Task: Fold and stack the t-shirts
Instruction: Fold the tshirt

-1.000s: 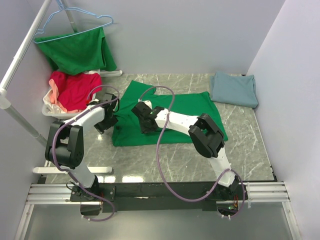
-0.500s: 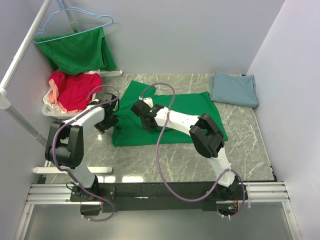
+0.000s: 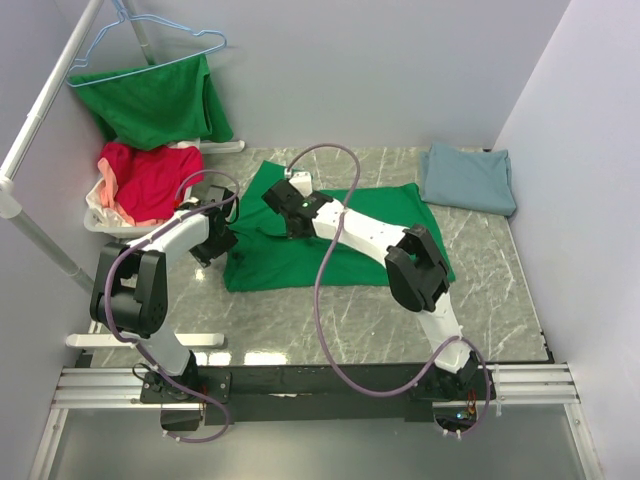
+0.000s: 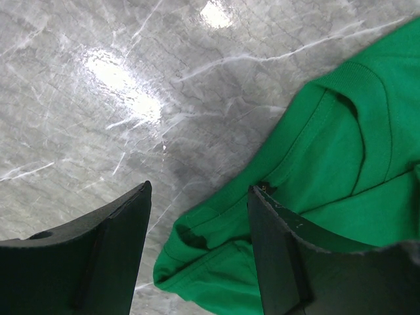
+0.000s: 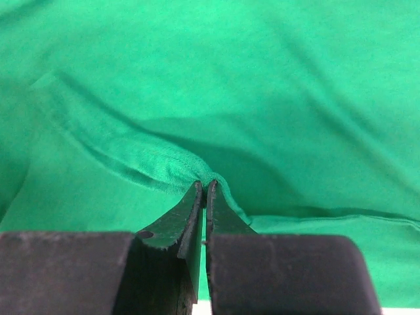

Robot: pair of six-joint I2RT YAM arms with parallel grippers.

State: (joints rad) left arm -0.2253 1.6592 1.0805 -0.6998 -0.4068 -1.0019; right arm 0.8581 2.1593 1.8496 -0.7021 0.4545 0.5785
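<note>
right claw [image 5: 204, 189] pinched shut on bright green cloth t-shirt [image 5: 295, 98] fold, mid-frame; left claw [image 4: 199, 193] open above its collar, holding nothing.

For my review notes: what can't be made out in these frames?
- Top view: right gripper fingertips, hidden under its own wrist.
- Left wrist view: most of the green t-shirt, cut off by the right and bottom edges.
- Top view: garments under the red t-shirt, buried in the pile.
</note>
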